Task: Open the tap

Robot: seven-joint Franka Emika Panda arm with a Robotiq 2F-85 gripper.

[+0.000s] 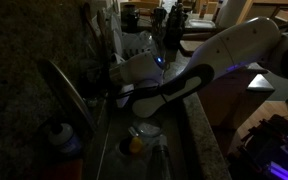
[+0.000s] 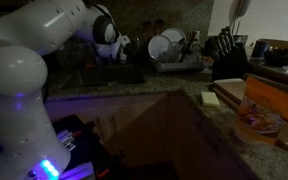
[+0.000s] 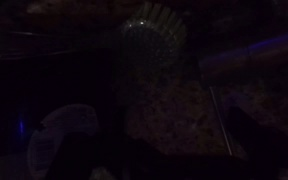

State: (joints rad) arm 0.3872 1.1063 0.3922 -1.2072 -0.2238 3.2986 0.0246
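The tap (image 1: 68, 96) is a long, slim grey-silver spout that slants down over the sink at the left in an exterior view. My white arm reaches in from the right, and the dark gripper (image 1: 111, 86) sits close beside the spout's upper part. Contact is not clear in the dim light. In an exterior view the gripper (image 2: 121, 47) is by the back wall, left of the dish rack. The wrist view is very dim; a thin shiny line (image 3: 220, 120) shows, possibly the tap's edge. I cannot tell whether the jaws are open or shut.
A dark-capped bottle (image 1: 64, 140) stands left of the sink. An orange item (image 1: 136, 144) lies in the basin. A wire dish rack with plates (image 2: 170, 46), a knife block (image 2: 229, 52) and a cutting board (image 2: 269, 100) stand on the counter.
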